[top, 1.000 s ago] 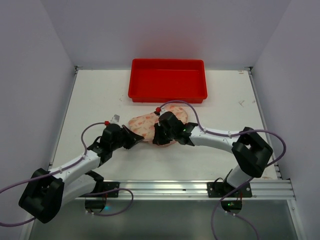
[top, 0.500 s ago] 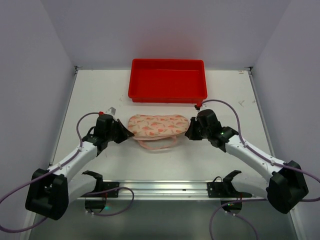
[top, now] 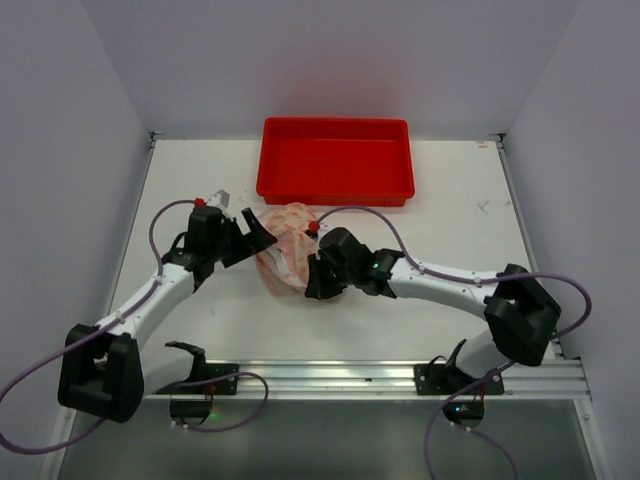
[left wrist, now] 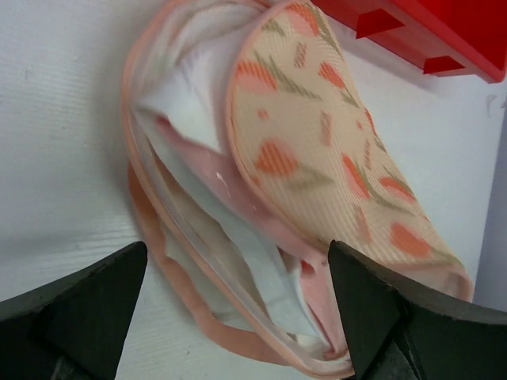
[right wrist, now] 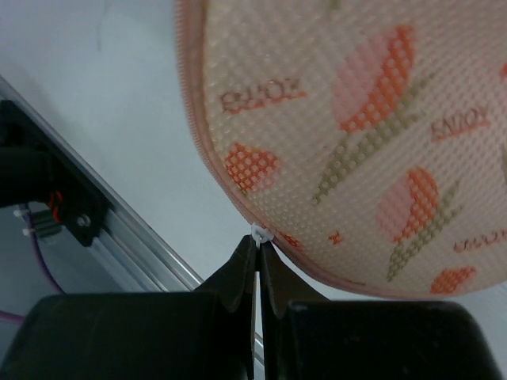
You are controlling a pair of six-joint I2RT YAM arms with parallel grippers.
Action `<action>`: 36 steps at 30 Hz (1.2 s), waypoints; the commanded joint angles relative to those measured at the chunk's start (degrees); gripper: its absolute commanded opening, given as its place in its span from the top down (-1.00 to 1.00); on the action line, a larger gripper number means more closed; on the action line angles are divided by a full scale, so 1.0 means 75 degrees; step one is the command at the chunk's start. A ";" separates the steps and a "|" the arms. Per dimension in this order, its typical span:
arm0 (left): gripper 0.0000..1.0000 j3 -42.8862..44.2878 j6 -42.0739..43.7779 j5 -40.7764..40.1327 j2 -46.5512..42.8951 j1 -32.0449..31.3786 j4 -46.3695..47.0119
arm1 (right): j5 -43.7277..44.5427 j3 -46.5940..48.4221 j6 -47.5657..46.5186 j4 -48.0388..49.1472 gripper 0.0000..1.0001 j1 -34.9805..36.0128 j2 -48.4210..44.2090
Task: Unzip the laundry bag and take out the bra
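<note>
The laundry bag [top: 287, 252], cream with salmon print, lies bunched just in front of the red tray, its pink zip rim gaping. In the left wrist view the laundry bag [left wrist: 317, 150] shows white and pale-pink fabric inside the opening; I cannot tell the bra from the lining there. My left gripper [top: 256, 233] is open at the bag's left side, and the left gripper [left wrist: 238, 249] straddles the open rim without touching it. My right gripper [top: 313, 281] is at the bag's near edge. The right gripper [right wrist: 258, 241] is shut on the white zip pull [right wrist: 260, 233].
The red tray [top: 335, 192] stands at the back of the table, its near wall [left wrist: 428, 39] close behind the bag. The metal rail [right wrist: 119, 237] with the arm bases runs along the table's near edge.
The bag went from flat and stretched out to bunched with its rim open. My right gripper moved left with the bag's right end. The left gripper opened.
</note>
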 commanded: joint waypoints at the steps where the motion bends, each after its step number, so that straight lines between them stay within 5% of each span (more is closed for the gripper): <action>1: -1.00 -0.0658 -0.0498 0.0338 -0.1218 0.0027 -0.0356 | -0.0319 0.1197 0.0289 0.1005 1.00 0.0232 0.0852; 10: -1.00 -0.2443 -0.2268 0.0527 -0.4150 -0.0300 -0.0357 | -0.0543 0.2256 0.0137 0.0958 1.00 0.0479 0.1979; 19: -0.93 -0.2362 -0.2902 -0.0363 -0.3053 -0.1718 0.1037 | -0.0449 0.2244 0.0160 0.0947 1.00 0.0526 0.2120; 22: -0.75 -0.2315 -0.3054 -0.0481 -0.2502 -0.1778 0.1154 | -0.0356 0.2150 0.0183 0.0935 1.00 0.0526 0.2038; 25: -0.13 -0.2397 -0.3218 -0.0820 -0.2314 -0.1836 0.1459 | -0.0262 0.1975 0.0218 0.0889 1.00 0.0526 0.1863; 26: 0.22 -0.2420 -0.3253 -0.0868 -0.2313 -0.1837 0.1459 | -0.0204 0.1904 0.0219 0.0842 1.00 0.0526 0.1804; 30: 0.92 -0.2549 -0.3289 -0.0997 -0.2337 -0.1836 0.1448 | 0.0043 0.1518 0.0172 0.0690 1.00 0.0514 0.1301; 36: 1.00 -0.2304 -0.2635 -0.0834 -0.2500 -0.1813 0.1307 | 0.0359 0.0314 -0.0051 0.0080 1.00 0.0082 0.0352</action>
